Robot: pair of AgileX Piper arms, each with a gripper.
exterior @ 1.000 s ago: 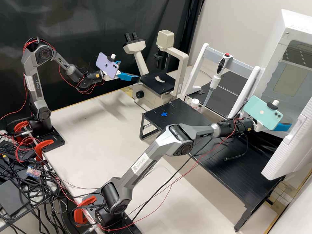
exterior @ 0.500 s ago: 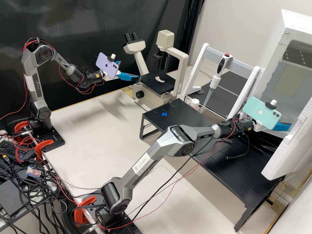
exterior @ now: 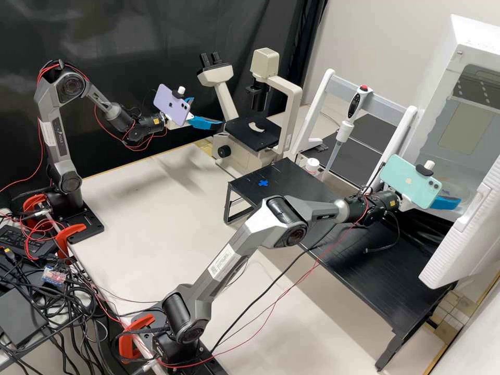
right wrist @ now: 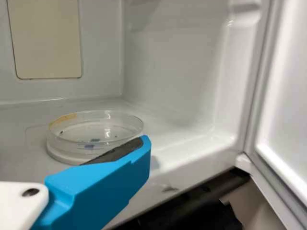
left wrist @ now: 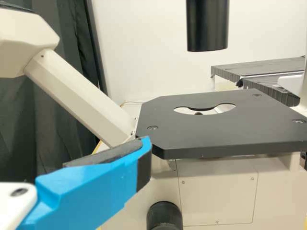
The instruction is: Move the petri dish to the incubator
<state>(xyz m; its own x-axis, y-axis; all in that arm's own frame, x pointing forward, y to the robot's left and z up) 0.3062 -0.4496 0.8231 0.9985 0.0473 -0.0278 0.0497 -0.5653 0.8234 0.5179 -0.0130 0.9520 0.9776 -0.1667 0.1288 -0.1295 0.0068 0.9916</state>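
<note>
Sitting inside incubator (right wrist: 172,62), petri dish (right wrist: 88,136), near right end effector (exterior: 452,201)

Right hand (exterior: 447,202) drawn back at the incubator (exterior: 475,41)

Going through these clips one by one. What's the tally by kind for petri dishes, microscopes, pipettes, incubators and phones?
Clear round plastic petri dish: 1
Cream microscope with black stage: 1
White pipette with red button: 1
White box-shaped incubator: 1
Flat rectangular phones, one purple, one mint-green: 2
Total: 6
</note>
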